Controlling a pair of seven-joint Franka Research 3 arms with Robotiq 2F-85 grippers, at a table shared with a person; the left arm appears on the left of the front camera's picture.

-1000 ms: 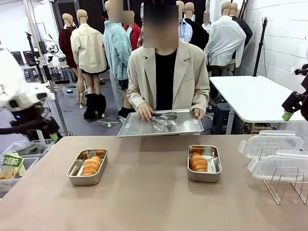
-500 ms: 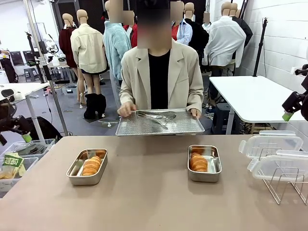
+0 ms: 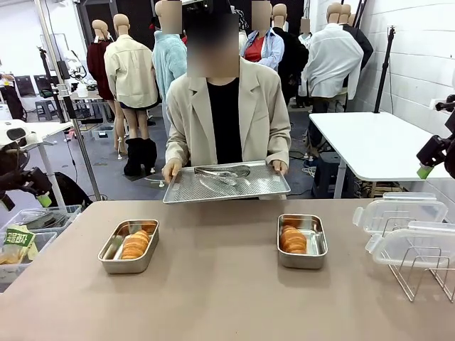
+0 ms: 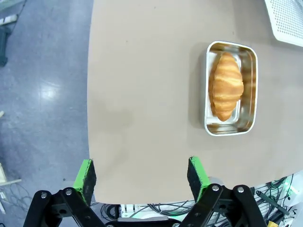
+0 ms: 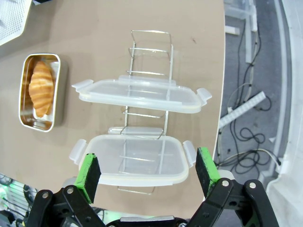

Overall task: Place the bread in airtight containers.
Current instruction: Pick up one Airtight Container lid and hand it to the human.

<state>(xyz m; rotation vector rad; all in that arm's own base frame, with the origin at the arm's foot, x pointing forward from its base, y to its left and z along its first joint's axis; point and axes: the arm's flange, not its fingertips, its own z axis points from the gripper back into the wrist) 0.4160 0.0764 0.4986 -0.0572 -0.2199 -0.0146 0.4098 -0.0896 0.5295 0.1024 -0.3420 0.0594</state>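
Fingers of the left gripper (image 4: 140,176) and the right gripper (image 5: 147,170) stand spread wide and empty, near the ends of the table (image 3: 213,298). Across it, a person holds a perforated tray (image 3: 213,190) bearing tongs (image 3: 222,172). A wire rack (image 5: 150,56) carries two clear lids (image 5: 137,94). The left tin (image 3: 129,246) and the right tin (image 3: 302,241) sit uncovered, well apart, with one croissant (image 3: 135,244) in each.

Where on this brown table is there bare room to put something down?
The widest bare patch of the brown table lies between the left shiny steel tin and the right steel tin, and along the near edge before them. The right end is crowded: clear plastic lids on a wire rack.
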